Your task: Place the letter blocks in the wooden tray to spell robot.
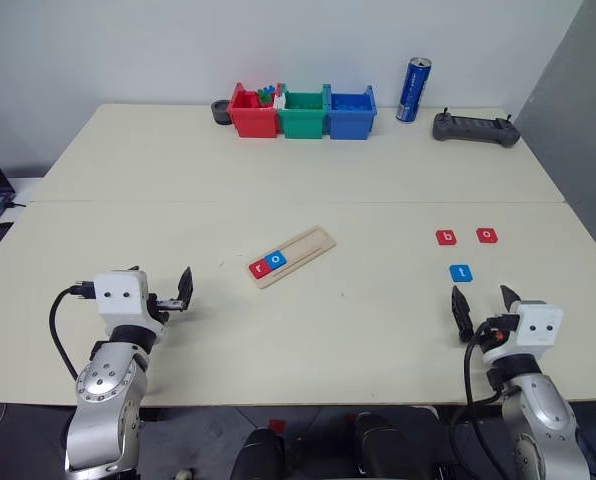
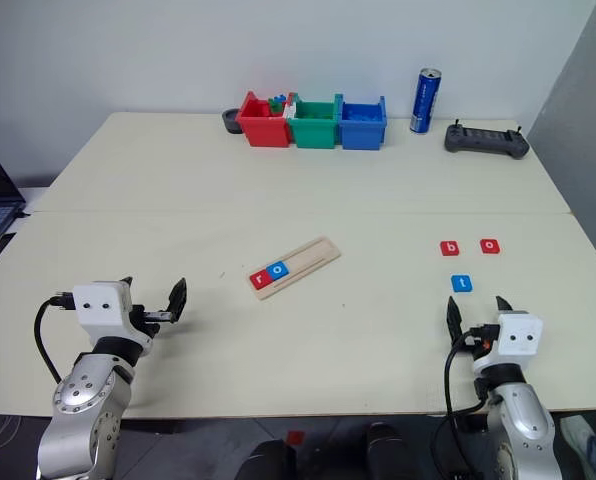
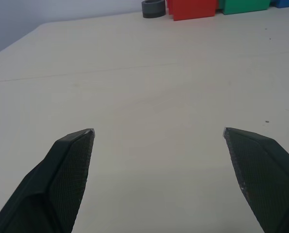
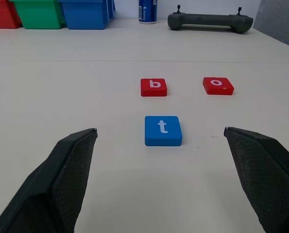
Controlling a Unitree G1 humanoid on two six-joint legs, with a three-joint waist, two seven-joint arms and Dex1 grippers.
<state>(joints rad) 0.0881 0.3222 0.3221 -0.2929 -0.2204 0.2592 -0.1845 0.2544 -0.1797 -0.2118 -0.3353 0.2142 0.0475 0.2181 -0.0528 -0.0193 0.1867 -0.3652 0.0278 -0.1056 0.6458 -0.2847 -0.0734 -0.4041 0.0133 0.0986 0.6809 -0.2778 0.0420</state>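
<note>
Both arms level, jaws wide apart.

Along the far edge of the pale worktop (image 1: 178,190) stand three plastic bins touching side by side: a red bin (image 1: 252,113) with small colourful pieces poking out, a green bin (image 1: 303,114) and a blue bin (image 1: 350,113). A dark grey ring (image 1: 219,110) sits just beside the red bin. Further right, a blue can (image 1: 413,90) stands upright, with a dark handheld controller (image 1: 475,128) near it.
</note>
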